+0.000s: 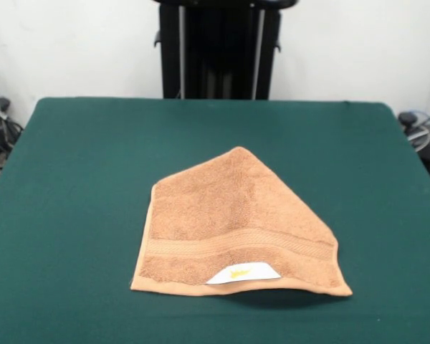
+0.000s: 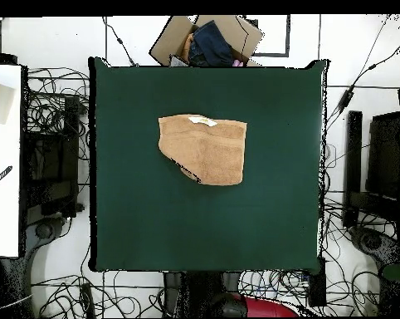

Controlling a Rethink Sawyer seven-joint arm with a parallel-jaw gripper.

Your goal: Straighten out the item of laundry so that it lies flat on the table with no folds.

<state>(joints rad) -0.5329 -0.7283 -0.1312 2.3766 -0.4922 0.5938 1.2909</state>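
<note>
- Hand towel (image 1: pixel 233 222), orange-tan terry, lies on the green table (image 1: pixel 72 179) near the middle, somewhat toward the camera-side edge in the front view.
- Not flat: one corner is folded over, so the outline reads as a lopsided five-sided shape with a peak at its far end in the front view.
- Long diagonal fold edge runs from that peak down to the front right corner.
- Woven band (image 1: pixel 236 244) crosses the towel parallel to its near hem.
- White label (image 1: pixel 242 274) with a yellow mark sits on the near hem, about midway along it; the hem lifts slightly there, with shadow under it.
- Overhead view: towel (image 2: pixel 205 148) sits in the upper middle of the table (image 2: pixel 137 216), label (image 2: pixel 202 121) on its top edge, the folded corner at lower left.
- Gripper: not seen in either view, so whether its fingers are apart or together cannot be told. Only the robot's black pedestal (image 1: pixel 218 50) shows behind the table, and a bit of red base (image 2: pixel 265 307) at the bottom of the overhead view.
- Off the table: cardboard box (image 2: pixel 205 37) with dark cloth in it, beyond the table's top edge in the overhead view; cables (image 2: pixel 54 116) tangled on the floor around it.
</note>
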